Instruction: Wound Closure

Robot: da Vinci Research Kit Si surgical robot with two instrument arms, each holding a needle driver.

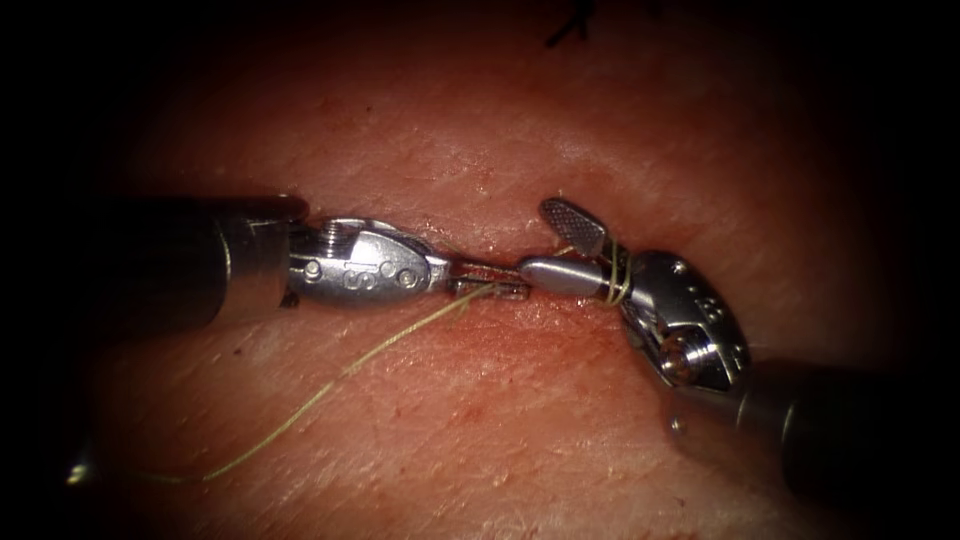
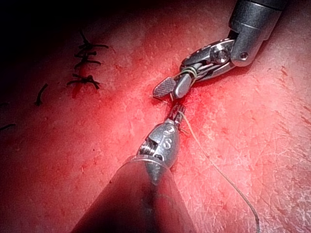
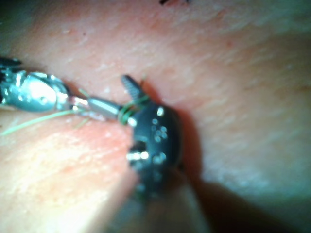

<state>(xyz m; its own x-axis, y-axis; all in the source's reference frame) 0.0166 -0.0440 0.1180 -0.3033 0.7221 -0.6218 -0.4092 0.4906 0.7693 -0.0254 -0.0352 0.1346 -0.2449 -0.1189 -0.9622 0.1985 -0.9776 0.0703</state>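
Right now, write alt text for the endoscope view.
Thread is wound around the open right gripper, whose tip meets the left gripper, shut on the thread, over the cut in the tissue. The thread trails lower left.

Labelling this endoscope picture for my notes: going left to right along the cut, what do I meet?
Left arm's silver needle driver, shut on the pale yellow thread → right arm's silver needle driver, jaws open, thread looped around them.

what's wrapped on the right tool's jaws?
Thread loops around the right tool at the base of its open jaws. The left tool grips thread. Whatever lies under the loops is covered.
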